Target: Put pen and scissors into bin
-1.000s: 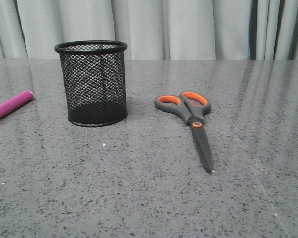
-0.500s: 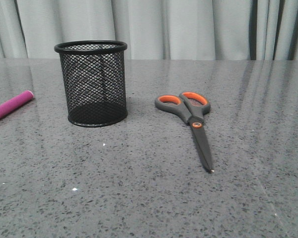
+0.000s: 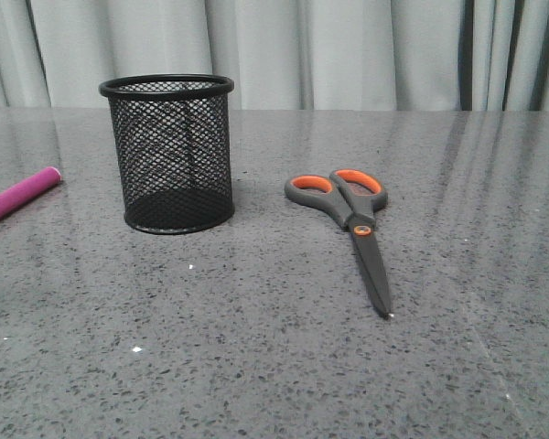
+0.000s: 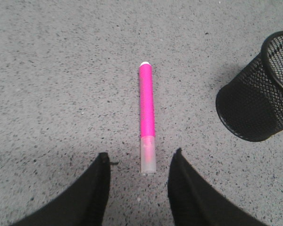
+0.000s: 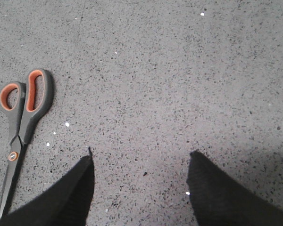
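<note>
The magenta pen (image 4: 146, 107) lies flat on the grey table, its clear cap end between the tips of my open left gripper (image 4: 140, 157), which hovers above it without touching. In the front view most of the pen shows at the left edge. The black mesh bin (image 3: 167, 153) stands upright, left of centre; it also shows beside the pen in the left wrist view (image 4: 257, 106). The scissors (image 3: 354, 220) lie closed on the table, right of the bin, handles toward the back. My right gripper (image 5: 140, 157) is open over bare table, the scissors (image 5: 20, 128) off to its side.
The speckled grey tabletop (image 3: 256, 347) runs back to a pale curtain (image 3: 348, 46). Neither arm shows in the front view.
</note>
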Controlling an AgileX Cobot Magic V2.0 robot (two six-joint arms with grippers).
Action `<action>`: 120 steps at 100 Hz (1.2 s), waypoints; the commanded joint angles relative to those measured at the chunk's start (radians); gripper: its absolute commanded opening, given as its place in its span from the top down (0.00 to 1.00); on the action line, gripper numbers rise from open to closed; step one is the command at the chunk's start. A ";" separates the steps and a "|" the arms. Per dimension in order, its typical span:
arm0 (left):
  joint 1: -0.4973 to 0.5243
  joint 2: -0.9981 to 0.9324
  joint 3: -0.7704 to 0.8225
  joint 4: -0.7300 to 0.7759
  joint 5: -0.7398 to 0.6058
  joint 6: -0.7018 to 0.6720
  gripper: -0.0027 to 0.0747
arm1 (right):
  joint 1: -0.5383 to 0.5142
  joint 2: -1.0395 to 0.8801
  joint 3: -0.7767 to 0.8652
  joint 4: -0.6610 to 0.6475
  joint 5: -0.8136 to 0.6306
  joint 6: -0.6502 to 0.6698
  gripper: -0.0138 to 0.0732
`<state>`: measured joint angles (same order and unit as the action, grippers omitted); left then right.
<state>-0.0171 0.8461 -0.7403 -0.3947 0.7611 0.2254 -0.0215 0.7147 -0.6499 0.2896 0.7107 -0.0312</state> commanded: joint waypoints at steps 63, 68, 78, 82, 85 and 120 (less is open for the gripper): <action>-0.055 0.442 -0.281 -0.121 0.035 0.256 0.48 | -0.006 0.004 -0.033 0.013 -0.068 -0.010 0.38; -0.075 0.465 -0.289 -0.121 0.035 0.256 0.43 | -0.006 0.004 -0.033 0.013 -0.068 -0.010 0.38; -0.098 0.505 -0.306 -0.121 0.031 0.256 0.42 | -0.006 0.004 -0.033 0.013 -0.070 -0.010 0.38; -0.099 0.518 -0.307 -0.121 0.026 0.256 0.42 | -0.006 0.004 -0.033 0.013 -0.068 -0.010 0.38; -0.099 0.527 -0.310 -0.121 0.024 0.256 0.42 | -0.006 0.004 -0.033 0.013 -0.068 -0.010 0.38; -0.099 0.626 -0.316 -0.093 -0.007 0.260 0.42 | -0.006 0.004 -0.033 0.013 -0.072 -0.010 0.38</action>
<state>-0.1069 1.4905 -1.0235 -0.4665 0.7942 0.4807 -0.0215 0.7147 -0.6499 0.2917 0.7066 -0.0331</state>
